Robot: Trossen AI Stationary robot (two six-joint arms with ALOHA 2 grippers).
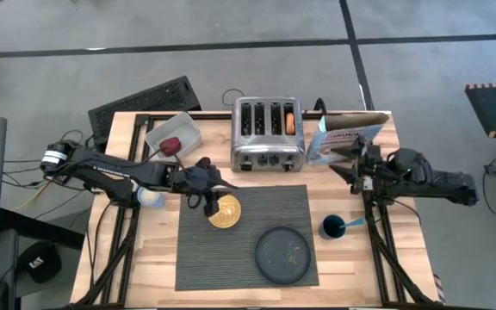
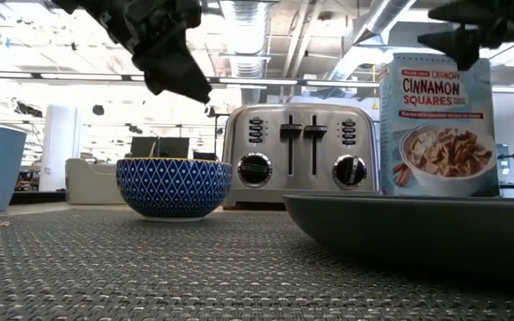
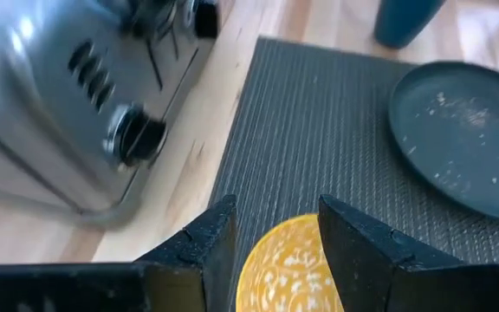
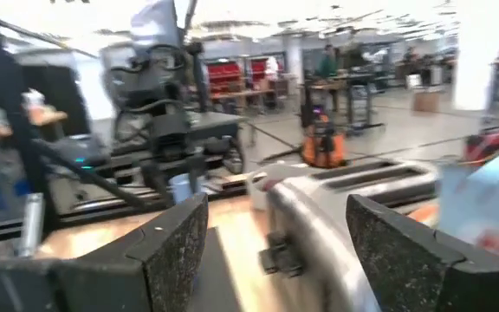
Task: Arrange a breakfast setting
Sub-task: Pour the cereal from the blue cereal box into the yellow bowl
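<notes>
The dark grey ribbed placemat (image 1: 244, 237) lies at the table's middle. On its far left part stands the small bowl (image 1: 225, 210), yellow inside and blue-patterned outside (image 2: 173, 185). The dark plate (image 1: 283, 255) sits on the mat's near right. The dark blue cup (image 1: 332, 226) with the blue-handled spoon (image 1: 352, 223) in it stands right of the mat. The red fruit (image 1: 171, 145) lies in a grey tray. The bagel (image 1: 290, 122) sticks out of a toaster slot. My left gripper (image 3: 275, 234) is open just above the bowl (image 3: 288, 264). My right gripper (image 4: 275, 234) is open by the cereal box.
The chrome toaster (image 1: 268, 133) stands at the far middle, and the cereal box (image 1: 343, 138) stands to its right. The grey tray (image 1: 172, 133) is at the far left. A light blue cup (image 1: 151, 198) stands under my left arm. The bare mat lies between bowl and plate.
</notes>
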